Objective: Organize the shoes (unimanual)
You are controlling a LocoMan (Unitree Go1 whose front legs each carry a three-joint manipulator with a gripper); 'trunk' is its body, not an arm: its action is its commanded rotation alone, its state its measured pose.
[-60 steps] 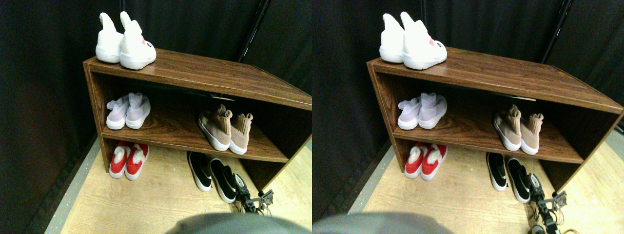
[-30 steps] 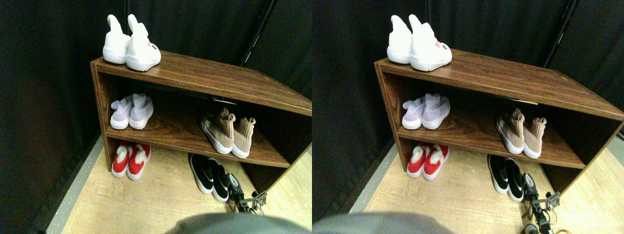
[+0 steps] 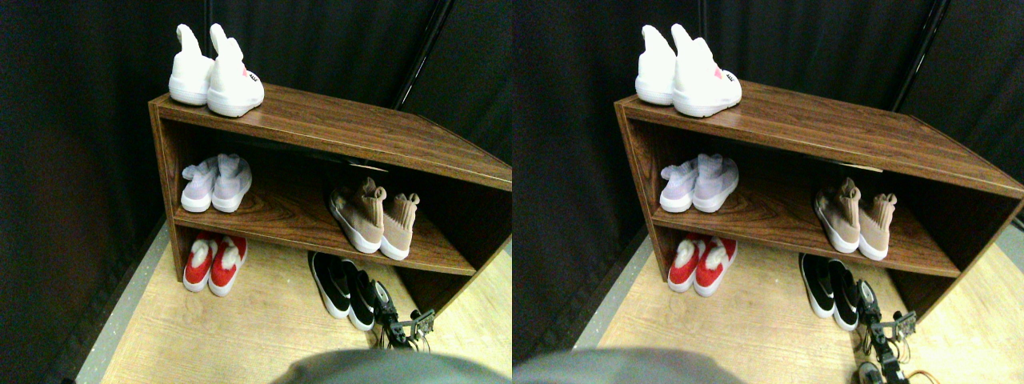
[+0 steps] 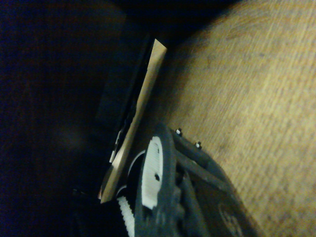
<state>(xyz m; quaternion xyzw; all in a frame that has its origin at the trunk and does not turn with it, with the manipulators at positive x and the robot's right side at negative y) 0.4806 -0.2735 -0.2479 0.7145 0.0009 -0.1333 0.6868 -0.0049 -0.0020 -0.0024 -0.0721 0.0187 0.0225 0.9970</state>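
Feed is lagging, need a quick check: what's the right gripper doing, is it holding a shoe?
Right gripper: beside the black slip-ons on the floor; open or closed cannot be told, no grasp visible.

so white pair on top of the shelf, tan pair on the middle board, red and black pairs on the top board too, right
Not quite. In the stereo pair view the red pair and black pair sit on the floor under the shelf. The white pair on top and tan pair on the middle board are right.

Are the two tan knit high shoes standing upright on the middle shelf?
Yes, upright: both tan knit high shoes rest on their white soles, side by side, on the brown wooden middle shelf.
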